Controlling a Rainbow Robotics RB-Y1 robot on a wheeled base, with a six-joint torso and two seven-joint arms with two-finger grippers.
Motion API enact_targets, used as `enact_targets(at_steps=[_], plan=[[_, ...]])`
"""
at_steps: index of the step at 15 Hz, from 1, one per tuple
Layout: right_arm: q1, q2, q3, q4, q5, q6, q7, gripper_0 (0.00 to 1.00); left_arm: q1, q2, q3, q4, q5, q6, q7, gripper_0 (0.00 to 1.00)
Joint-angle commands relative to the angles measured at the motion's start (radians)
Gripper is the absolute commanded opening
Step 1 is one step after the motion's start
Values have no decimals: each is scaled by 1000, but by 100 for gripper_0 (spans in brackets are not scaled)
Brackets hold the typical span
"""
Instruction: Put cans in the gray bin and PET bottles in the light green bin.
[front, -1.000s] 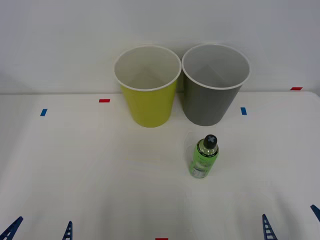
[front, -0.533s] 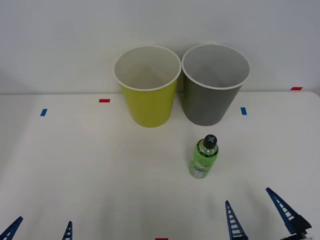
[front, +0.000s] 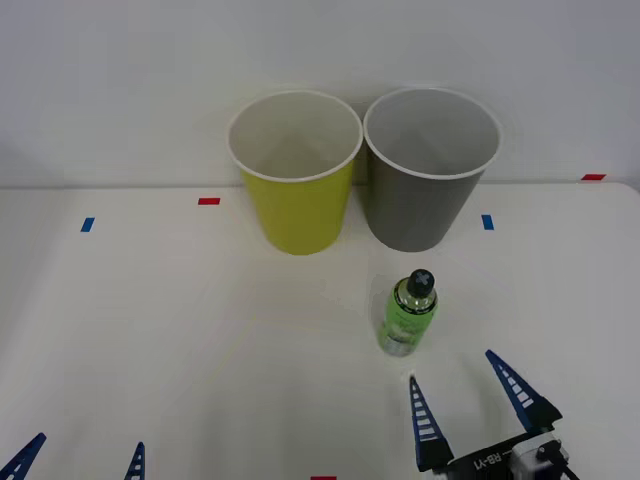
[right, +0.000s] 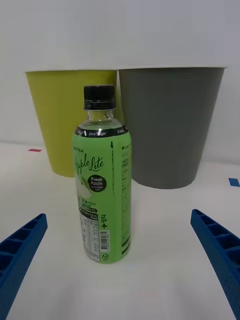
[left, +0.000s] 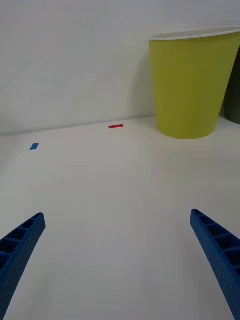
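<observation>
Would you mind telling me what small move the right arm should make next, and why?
Probably ease the right hand forward until its open fingers straddle the PET bottle, then close. The bottle stands upright just ahead, centred between the fingers in the right wrist view, untouched. The left hand waits at the near edge.

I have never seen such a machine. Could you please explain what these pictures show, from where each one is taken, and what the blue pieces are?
This is a two-armed robot at a white table. The blue ribbed pieces are the fingers of its pincers. One picture looks down from above the arms; the other two come from a camera on each wrist.

On the table stand a light green bin and a gray bin, side by side, and in front of the gray one an upright green apple-tea PET bottle with a black cap.

The right pincer is open, just short of the bottle, which its wrist camera sees between the fingers. The left pincer is open at the near edge. Nothing is held.
</observation>
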Motion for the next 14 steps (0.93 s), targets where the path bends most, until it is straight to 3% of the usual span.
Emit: enact_targets(at_steps=[1,14], plan=[[-59,61,-8,39,1,29,21,100,0,0,0,0,0,0,0,100],[-206,208,-75,39,-26,251,89,100,0,0,0,0,0,0,0,100]])
